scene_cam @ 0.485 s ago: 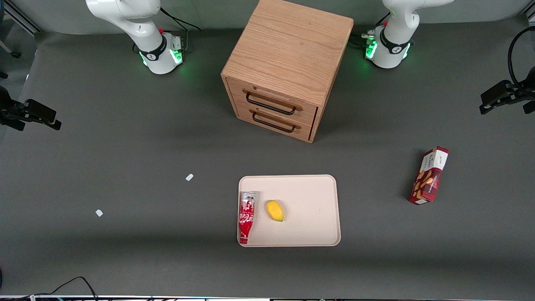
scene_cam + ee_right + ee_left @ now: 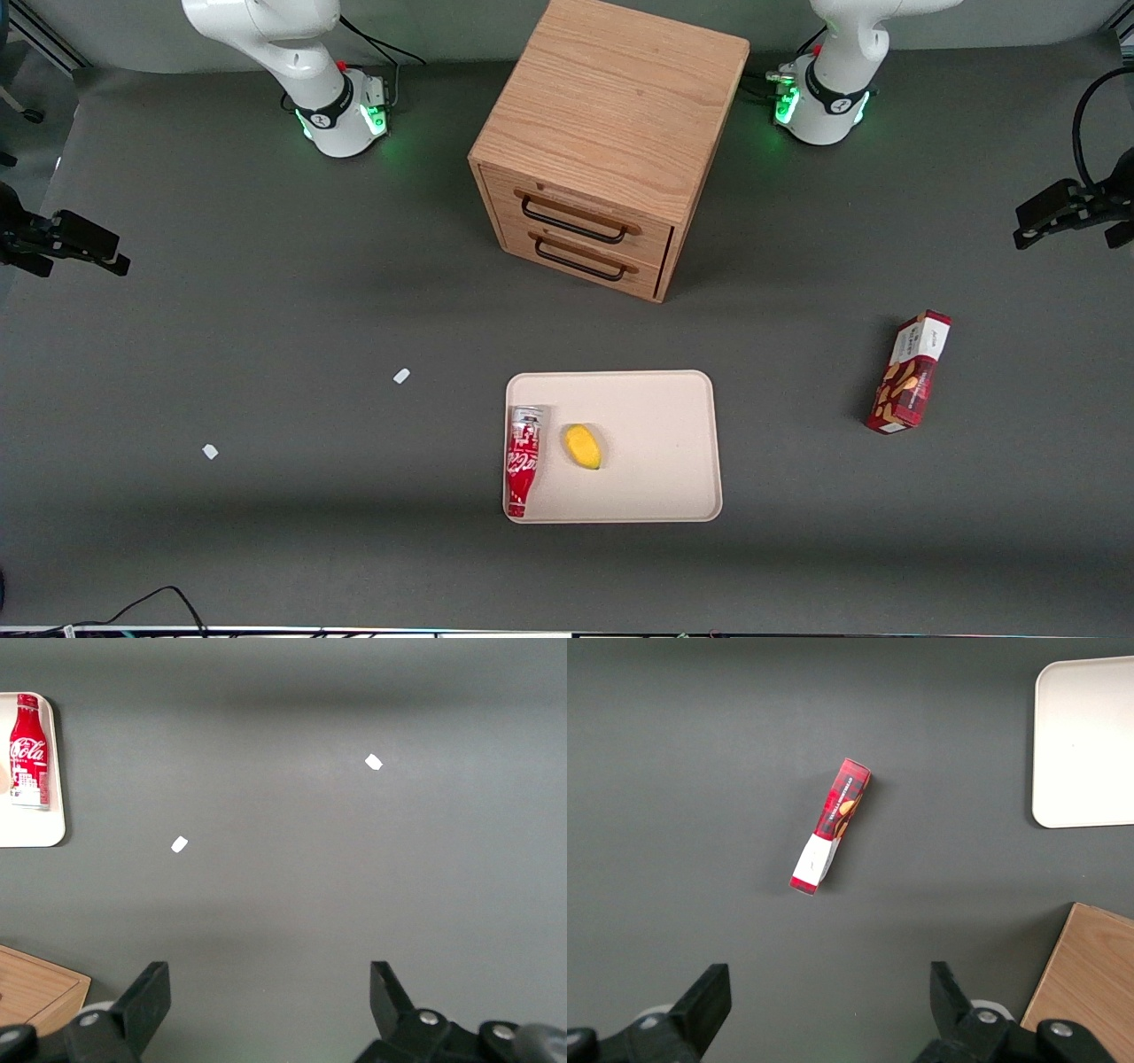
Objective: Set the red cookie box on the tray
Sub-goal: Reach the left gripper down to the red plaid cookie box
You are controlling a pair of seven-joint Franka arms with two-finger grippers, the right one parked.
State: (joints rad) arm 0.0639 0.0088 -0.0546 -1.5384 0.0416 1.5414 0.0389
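Note:
The red cookie box lies flat on the dark table, off the tray and toward the working arm's end of the table. Its white end panel points away from the front camera. The wrist view shows the red cookie box lying alone on the mat. The beige tray sits mid-table, nearer the front camera than the cabinet, and a corner of the tray shows in the wrist view. My left gripper hangs well above the table, farther from the front camera than the box. This gripper is open with nothing between its fingers.
A red soda bottle and a small yellow fruit lie on the tray's parked-arm half. A wooden two-drawer cabinet stands farther from the front camera than the tray. Two white scraps lie toward the parked arm's end.
My left gripper has shifted slightly at the table's edge. The box, tray and everything on it have stayed put.

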